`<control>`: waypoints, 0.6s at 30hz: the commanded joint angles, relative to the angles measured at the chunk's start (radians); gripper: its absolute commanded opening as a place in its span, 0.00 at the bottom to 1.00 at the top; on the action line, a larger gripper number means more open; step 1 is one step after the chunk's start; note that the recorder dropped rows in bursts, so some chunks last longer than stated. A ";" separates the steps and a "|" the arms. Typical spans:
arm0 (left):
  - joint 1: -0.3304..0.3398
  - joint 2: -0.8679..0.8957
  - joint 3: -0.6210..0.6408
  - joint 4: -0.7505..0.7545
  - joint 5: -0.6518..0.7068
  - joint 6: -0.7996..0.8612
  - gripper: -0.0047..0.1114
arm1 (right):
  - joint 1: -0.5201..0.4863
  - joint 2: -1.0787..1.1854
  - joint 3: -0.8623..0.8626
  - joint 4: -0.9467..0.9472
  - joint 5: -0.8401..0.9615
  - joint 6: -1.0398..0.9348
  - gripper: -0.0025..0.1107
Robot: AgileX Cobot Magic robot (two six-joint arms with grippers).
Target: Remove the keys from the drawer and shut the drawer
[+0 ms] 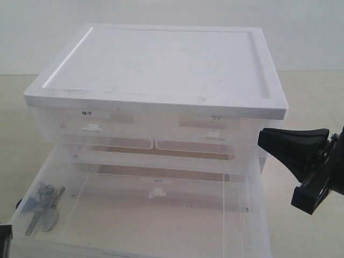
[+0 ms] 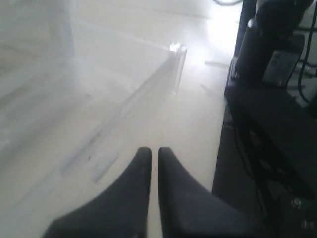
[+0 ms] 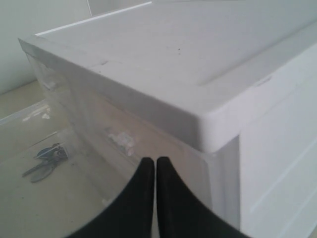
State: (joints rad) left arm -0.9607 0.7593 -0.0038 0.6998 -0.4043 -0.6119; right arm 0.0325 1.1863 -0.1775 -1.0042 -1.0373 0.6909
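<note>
Jaws, both arms: were clenched, empty. Keys (image 1: 42,207) lay in open drawer (image 1: 161,228), toward left edge of bench (image 1: 11,134). Your step: retrieval; left jaws needed opening first.

Pale cream matte table (image 1: 314,115): bare patches show at mid left and mid right of the exterior frame. One item sits directly on it, a translucent plastic drawer cabinet with a white rimmed lid (image 1: 156,70), filling the centre. Its clear bottom drawer (image 1: 161,226) is pulled out toward the lower edge. Can't tell if the drawer touches the table.
</note>
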 commanded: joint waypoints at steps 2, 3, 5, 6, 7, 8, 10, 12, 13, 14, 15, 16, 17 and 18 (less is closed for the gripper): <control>-0.007 0.253 -0.029 0.000 -0.048 0.041 0.08 | -0.001 0.001 -0.004 -0.004 -0.011 0.003 0.02; -0.007 0.309 -0.041 -0.010 -0.052 0.073 0.08 | -0.001 0.001 -0.004 -0.004 -0.011 0.003 0.02; -0.007 0.398 -0.070 -0.066 -0.052 0.136 0.08 | -0.001 0.001 -0.004 -0.004 -0.012 0.005 0.02; -0.007 0.440 -0.087 -0.113 -0.066 0.184 0.08 | -0.001 0.001 -0.004 -0.004 -0.012 0.005 0.02; -0.007 0.477 -0.103 -0.165 -0.088 0.247 0.08 | -0.001 0.001 -0.004 -0.004 -0.012 0.005 0.02; -0.007 0.501 -0.113 -0.211 -0.112 0.303 0.08 | -0.001 0.001 -0.004 -0.004 -0.012 0.005 0.02; -0.007 0.549 -0.136 -0.316 -0.183 0.414 0.08 | -0.001 0.001 -0.004 -0.004 -0.012 0.005 0.02; -0.007 0.575 -0.159 -0.394 -0.198 0.466 0.08 | -0.001 0.001 -0.004 -0.004 -0.012 0.005 0.02; -0.007 0.579 -0.170 -0.429 -0.198 0.496 0.08 | -0.001 0.001 -0.004 -0.004 -0.012 0.005 0.02; -0.007 0.579 -0.176 -0.465 -0.198 0.519 0.08 | -0.001 0.001 -0.004 -0.004 -0.012 0.005 0.02; -0.007 0.579 -0.183 -0.496 -0.208 0.546 0.08 | -0.001 0.001 -0.004 -0.004 -0.013 0.005 0.02; -0.007 0.579 -0.188 -0.523 -0.228 0.574 0.08 | -0.001 0.001 -0.004 -0.004 -0.014 0.005 0.02; -0.007 0.579 -0.192 -0.535 -0.243 0.593 0.08 | -0.001 0.001 -0.004 -0.004 -0.018 0.005 0.02; -0.007 0.579 -0.200 -0.549 -0.254 0.612 0.08 | -0.001 0.001 -0.004 -0.004 -0.024 0.005 0.02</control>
State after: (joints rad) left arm -0.9672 1.3345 -0.1835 0.2344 -0.6139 -0.0650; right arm 0.0325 1.1863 -0.1775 -1.0047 -1.0373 0.6909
